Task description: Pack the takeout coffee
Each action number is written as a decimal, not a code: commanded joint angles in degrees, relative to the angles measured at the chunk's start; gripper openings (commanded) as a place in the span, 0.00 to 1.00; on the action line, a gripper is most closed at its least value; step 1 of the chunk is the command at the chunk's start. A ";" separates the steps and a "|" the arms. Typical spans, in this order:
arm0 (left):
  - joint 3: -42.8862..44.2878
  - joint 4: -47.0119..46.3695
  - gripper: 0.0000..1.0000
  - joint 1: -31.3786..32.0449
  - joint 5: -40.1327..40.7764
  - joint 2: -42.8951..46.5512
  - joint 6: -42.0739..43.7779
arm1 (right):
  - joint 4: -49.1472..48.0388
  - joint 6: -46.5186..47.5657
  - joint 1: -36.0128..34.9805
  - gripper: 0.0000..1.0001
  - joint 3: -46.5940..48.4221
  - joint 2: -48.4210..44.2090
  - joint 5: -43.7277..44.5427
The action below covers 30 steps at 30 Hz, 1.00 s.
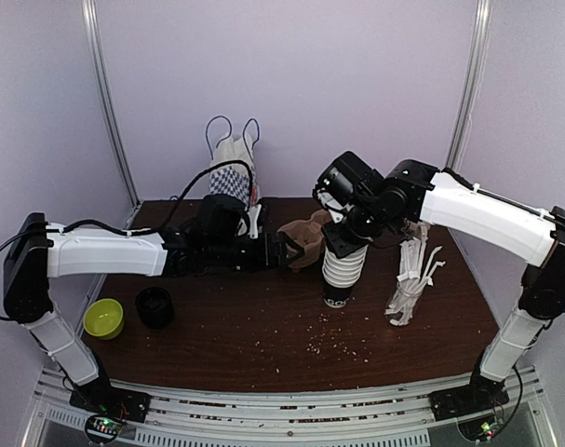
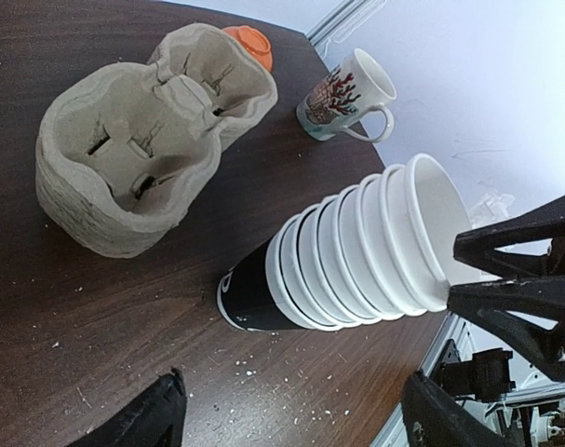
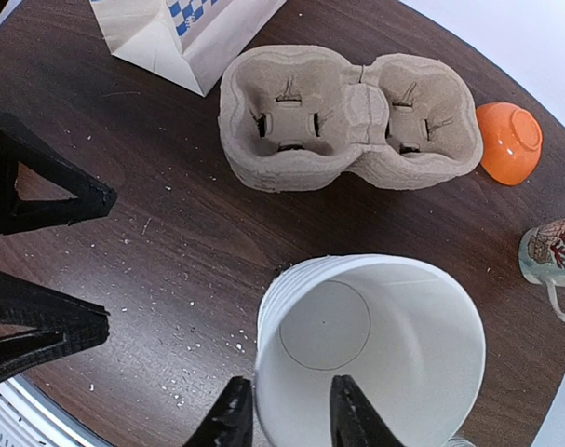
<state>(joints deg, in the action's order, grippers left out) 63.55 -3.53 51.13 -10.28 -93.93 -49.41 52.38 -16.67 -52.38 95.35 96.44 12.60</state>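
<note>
A stack of nested white paper cups [image 1: 343, 270] stands mid-table; its lowest cup is black with white print [image 2: 254, 293]. The brown moulded-pulp two-hole carrier tray [image 1: 305, 237] lies empty just behind and left of it [image 3: 347, 116]. My right gripper [image 3: 289, 391] hangs over the stack's top cup [image 3: 375, 345], open, one finger outside the rim and one inside; I see no pinch on the wall. My left gripper [image 2: 296, 414] is wide open and empty, well above the table, facing the stack [image 2: 356, 251] and the tray [image 2: 133, 158].
The blue-and-white checked bag [image 1: 234, 172] stands at the back behind the tray. A glass of white straws [image 1: 410, 279] is right of the stack. A green bowl [image 1: 103, 318] and a short black round thing [image 1: 154, 307] sit front left. An orange bowl [image 3: 508, 142] and a mug [image 3: 552, 256] lie beyond the tray.
</note>
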 commanded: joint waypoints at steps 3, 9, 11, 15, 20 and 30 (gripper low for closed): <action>2.72 -2.60 0.85 0.87 -0.15 -0.23 0.45 | 1.01 0.34 -0.28 0.34 -0.52 -0.76 0.09; 1.81 -1.82 0.90 1.88 1.84 0.69 0.38 | 1.67 1.70 -0.59 0.45 -0.90 -1.04 -1.73; 1.51 -1.77 0.91 2.29 2.37 0.93 0.28 | 1.60 2.09 -0.66 0.47 -1.27 -1.24 -1.37; 1.74 -1.69 0.91 2.64 2.80 0.75 0.11 | 1.76 2.48 -0.63 0.31 -1.76 -1.35 -0.64; 3.08 -1.33 0.90 3.08 2.97 -0.27 0.03 | 1.63 2.55 -0.64 0.23 -2.46 -1.20 -0.51; 6.55 -1.09 0.90 3.34 2.15 -3.16 0.41 | 1.91 2.35 -0.64 0.00 -2.20 -1.32 -0.20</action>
<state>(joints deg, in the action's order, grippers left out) 67.26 -2.94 54.13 -7.92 -95.26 -49.43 52.95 -14.06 -52.71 93.58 96.42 11.60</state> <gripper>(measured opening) 0.900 0.012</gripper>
